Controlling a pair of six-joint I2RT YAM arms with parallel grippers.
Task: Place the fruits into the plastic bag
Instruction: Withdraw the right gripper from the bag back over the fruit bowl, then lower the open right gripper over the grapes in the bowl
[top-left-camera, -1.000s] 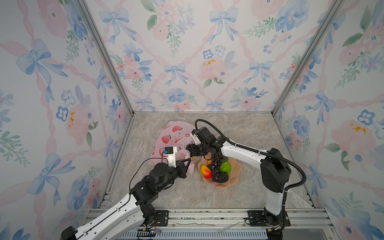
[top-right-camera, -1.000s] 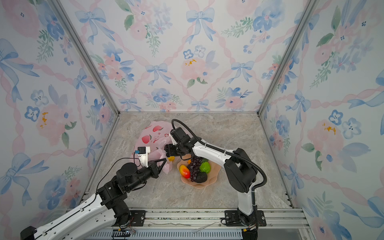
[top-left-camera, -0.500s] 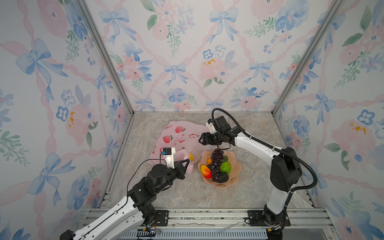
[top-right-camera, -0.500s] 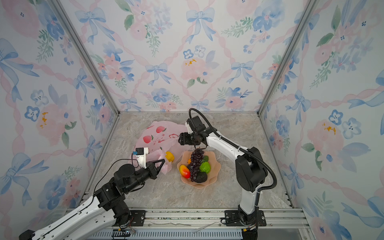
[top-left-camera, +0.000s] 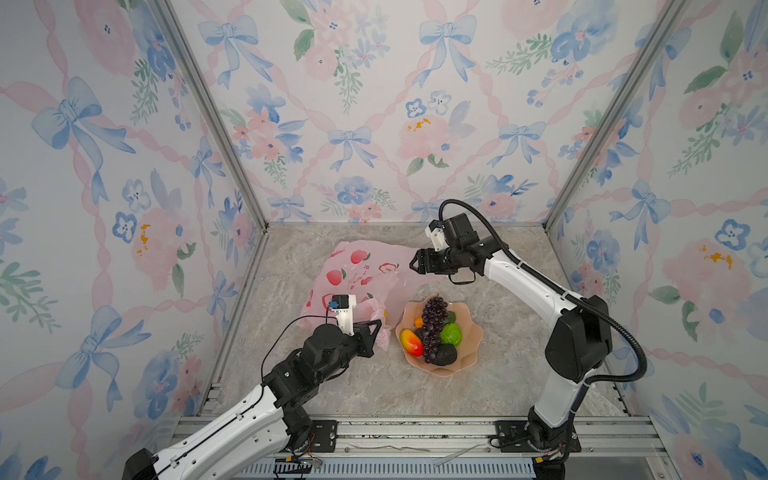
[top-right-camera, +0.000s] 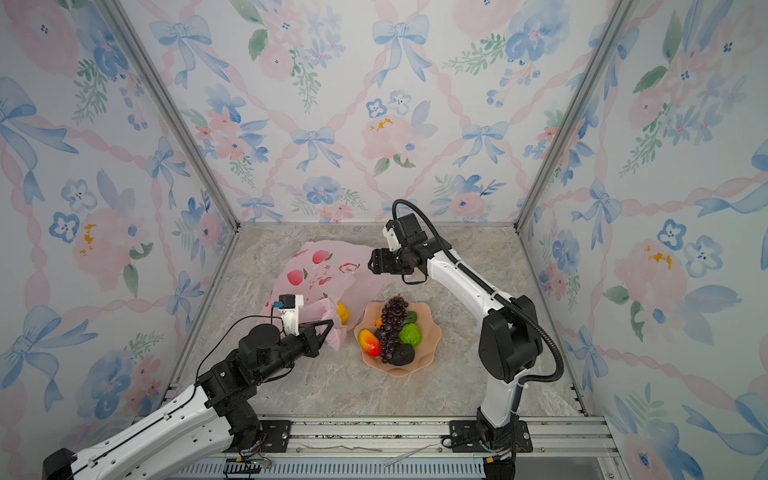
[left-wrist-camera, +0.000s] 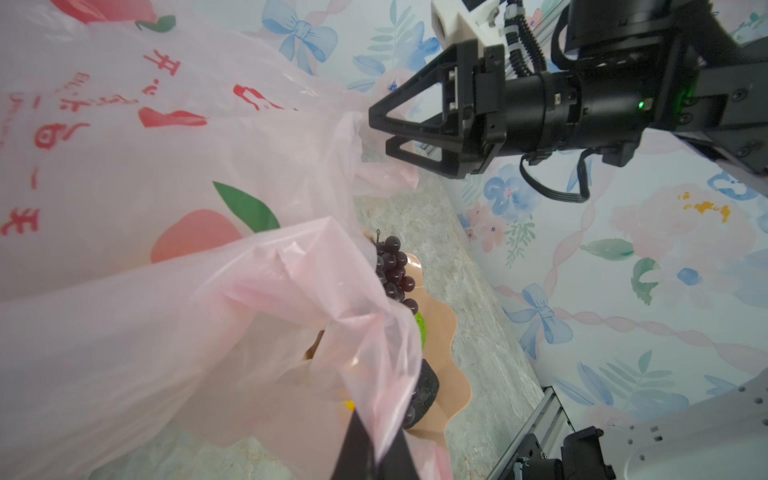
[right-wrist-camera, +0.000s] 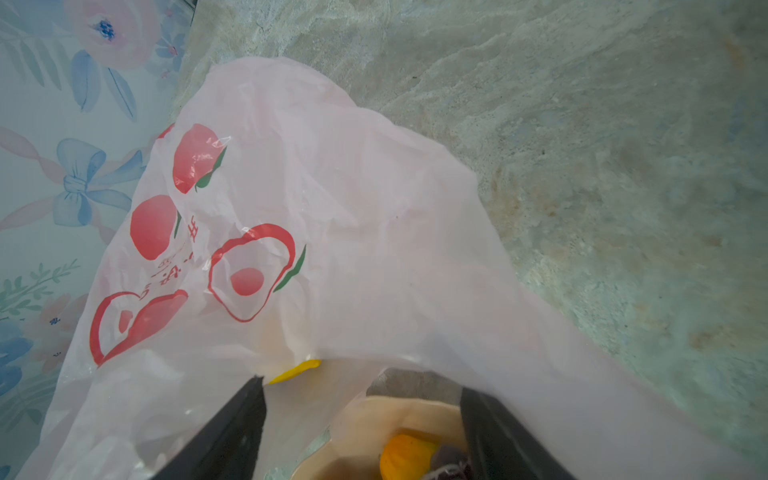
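Note:
The pink plastic bag (top-left-camera: 361, 270) lies on the marble floor, its mouth facing the bowl. My left gripper (top-left-camera: 379, 328) is shut on the bag's crumpled near rim (left-wrist-camera: 365, 374), holding it up. A yellow lemon (top-right-camera: 341, 312) sits just inside the mouth and also shows in the right wrist view as a thin yellow sliver. My right gripper (top-left-camera: 412, 265) hovers open and holding nothing over the bag's far right edge. The peach bowl (top-left-camera: 473, 336) holds the grape bunch (top-left-camera: 432, 328), bumpy green fruit (top-left-camera: 451, 334), red-yellow mango (top-left-camera: 411, 343), black avocado (top-left-camera: 445, 355) and an orange piece (top-left-camera: 419, 321).
Floral walls enclose the floor on three sides, with metal corner posts (top-left-camera: 257, 216) at the back. A metal rail (top-left-camera: 415, 432) carrying both arm bases runs along the front edge. Bare marble (top-left-camera: 498, 386) lies to the right of and in front of the bowl.
My right gripper has drawn back from the bag mouth beside the left gripper, up and toward the back right, staying open. The lemon stays in the mouth. The left gripper keeps its hold.

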